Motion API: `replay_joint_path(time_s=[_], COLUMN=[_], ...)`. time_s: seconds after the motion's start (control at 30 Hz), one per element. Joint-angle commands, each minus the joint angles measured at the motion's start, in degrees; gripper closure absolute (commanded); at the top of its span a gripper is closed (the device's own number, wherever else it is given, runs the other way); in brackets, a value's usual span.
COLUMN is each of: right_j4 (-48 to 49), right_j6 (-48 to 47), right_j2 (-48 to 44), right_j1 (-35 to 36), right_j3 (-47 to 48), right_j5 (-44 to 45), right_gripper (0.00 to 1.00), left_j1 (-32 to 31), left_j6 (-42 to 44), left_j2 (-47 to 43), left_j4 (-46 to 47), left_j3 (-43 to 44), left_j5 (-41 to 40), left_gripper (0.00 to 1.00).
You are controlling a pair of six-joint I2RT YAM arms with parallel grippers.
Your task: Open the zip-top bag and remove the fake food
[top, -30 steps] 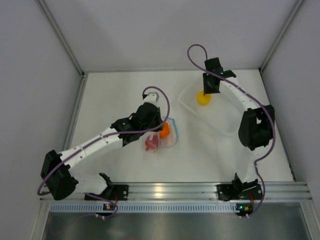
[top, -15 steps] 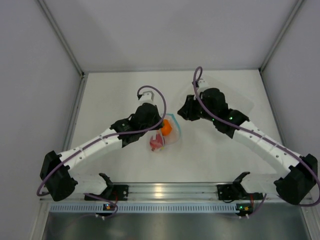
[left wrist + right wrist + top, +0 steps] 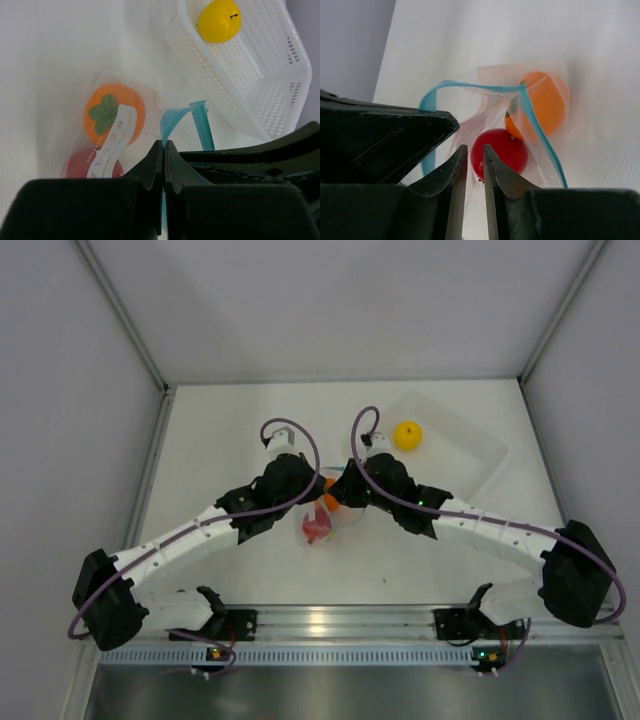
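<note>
The zip-top bag [image 3: 338, 522] lies mid-table, its mouth pulled open. My left gripper [image 3: 164, 145] is shut on the light blue zip strip [image 3: 172, 120] and holds that edge up. Inside the pouch lie two of the fake food pieces, an orange fruit with a green top [image 3: 114, 117] and a red fruit [image 3: 502, 150]. My right gripper [image 3: 475, 148] sits at the bag's mouth, jaws a narrow gap apart with nothing clearly between them, tips just short of the red fruit. The yellow fruit [image 3: 407, 435] rests in the white tray.
The white mesh-walled tray [image 3: 470, 440] stands at the back right, close behind the bag. The two wrists nearly touch above the bag; the left gripper's black body [image 3: 380, 135] fills the left of the right wrist view. Side walls border the table.
My right arm swung from the tray across to the bag, leaving the yellow fruit in the tray, and its jaws narrowed. The left gripper kept its hold on the zip strip.
</note>
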Motion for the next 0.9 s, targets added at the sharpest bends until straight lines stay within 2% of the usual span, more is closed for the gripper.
replay_joint_path(time_s=[0.0,0.13,0.27,0.47,0.67,0.8,0.87], right_j4=[6.8,9.4,6.3,-8.5,-16.7,-26.9,-29.0], right_j6=[3.4,5.2,3.2,-5.6,-13.5,-19.2,-20.7], right_j2=[3.1,6.2,10.2,13.8,14.0,14.5,14.1], right_j1=[1.4,1.5,1.9,1.8,0.9,0.4,0.4], right_j3=[0.3,0.3,2.1,7.0,9.2,14.1,16.1], right_j5=[4.7,7.1,13.8,25.6,29.8,33.5,33.8], right_gripper=[0.80,0.80,0.80,0.79,0.79,0.79,0.79], left_j1=[0.1,0.1,0.1,0.2,0.4,0.4,0.4], left_j6=[-3.1,-4.2,-5.2,-6.0,-7.6,-8.2,-8.3], left_j2=[-2.6,-3.5,-4.0,-5.2,-5.6,-6.4,-7.0], left_j4=[5.3,6.5,6.7,6.7,6.6,6.6,6.5], left_j3=[-0.4,-1.5,-1.8,-4.2,-6.7,-8.2,-9.5], left_j5=[-1.7,-1.5,-1.3,-2.9,-3.3,-2.9,-3.1], left_gripper=[1.00,1.00,1.00,1.00,1.00,1.00,1.00])
